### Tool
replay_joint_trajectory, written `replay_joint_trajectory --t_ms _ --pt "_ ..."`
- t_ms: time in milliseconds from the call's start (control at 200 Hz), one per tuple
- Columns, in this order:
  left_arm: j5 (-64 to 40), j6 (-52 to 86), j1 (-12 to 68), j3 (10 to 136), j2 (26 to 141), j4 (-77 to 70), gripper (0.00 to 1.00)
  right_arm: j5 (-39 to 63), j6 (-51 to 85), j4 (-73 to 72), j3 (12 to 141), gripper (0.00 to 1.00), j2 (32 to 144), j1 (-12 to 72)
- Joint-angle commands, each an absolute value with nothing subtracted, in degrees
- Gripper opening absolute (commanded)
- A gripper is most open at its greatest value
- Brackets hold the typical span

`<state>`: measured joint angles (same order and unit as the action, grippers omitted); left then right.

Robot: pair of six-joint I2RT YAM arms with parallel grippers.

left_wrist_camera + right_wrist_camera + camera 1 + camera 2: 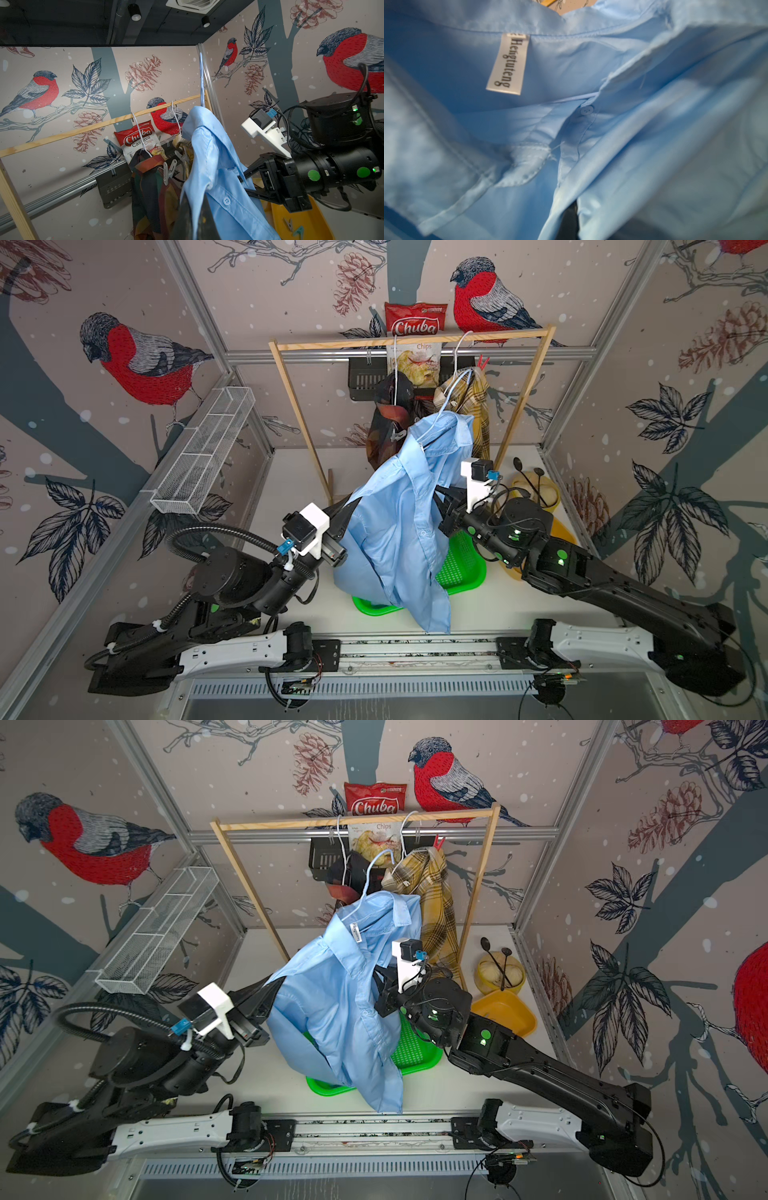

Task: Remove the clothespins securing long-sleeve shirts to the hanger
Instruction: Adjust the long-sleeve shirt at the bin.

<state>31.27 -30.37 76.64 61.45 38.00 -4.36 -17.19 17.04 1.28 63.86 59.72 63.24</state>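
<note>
- The left fingers (188, 216) are closed. Their tips are buried under blue cloth, so what they pinch cannot be seen.
- Between the two sets of fingers hangs the light blue shirt (395, 522), clear of the wooden rail (415, 339). Its long axis runs from the collar, above the fingers, down to the hem below them. Its hanger hook (201, 79) points upward, catching nothing. No clothespin shows on it.
- Beyond the left fingers, on the rail, the dark check shirt (149, 197) carries a whitish-grey clothespin (168, 171), roughly upright with its splayed handle ends uppermost.
- Beyond the right fingers hangs the yellow plaid shirt (432, 903), with a red clothespin (483, 361) standing up near its hanger's neck.
- The right fingers (253, 169) are closed, with their tips pressed into the blue shirt's front.
- Below the right fingers, a yellow tray (315, 220) holds two loose clothespins (289, 224).
- The blue shirt looks finished. The next move likely calls for releasing it, then squeezing the grey clothespin's handle ends.
</note>
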Motion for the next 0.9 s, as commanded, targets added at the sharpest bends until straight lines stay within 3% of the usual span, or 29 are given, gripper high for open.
replay_joint_trajectory --t_ms 0,300,485,710,750,785,896 --pt "32.56 -32.71 74.51 60.36 40.03 -12.4 0.0 -10.43 21.01 -2.92 62.06 0.0 60.73 60.53" --pt "14.12 -16.98 55.38 54.05 43.89 -11.16 0.0 -6.53 26.54 -4.13 52.5 0.0 60.9 54.45" --pt "11.68 -13.36 53.18 50.73 46.09 -13.5 0.0 -5.93 29.35 -6.18 45.28 0.02 61.82 53.35" --pt "10.02 -7.61 50.68 45.49 45.34 -15.09 0.0 -1.17 33.58 -11.23 37.75 0.14 63.72 52.37" --pt "10.19 -6.63 50.63 45.2 45.23 -14.18 0.0 -0.27 34.07 -11.72 36.71 0.22 63.71 52.27" --pt "10.2 -5.62 50.63 44.73 45.01 -13.44 0.0 0.27 34.19 -11.33 36.32 0.38 63.72 52.29" --pt "10.25 -3.2 50.62 42.27 43.36 -12.68 0.0 0.23 34.07 -6.56 36.71 0.74 61.21 52.24"
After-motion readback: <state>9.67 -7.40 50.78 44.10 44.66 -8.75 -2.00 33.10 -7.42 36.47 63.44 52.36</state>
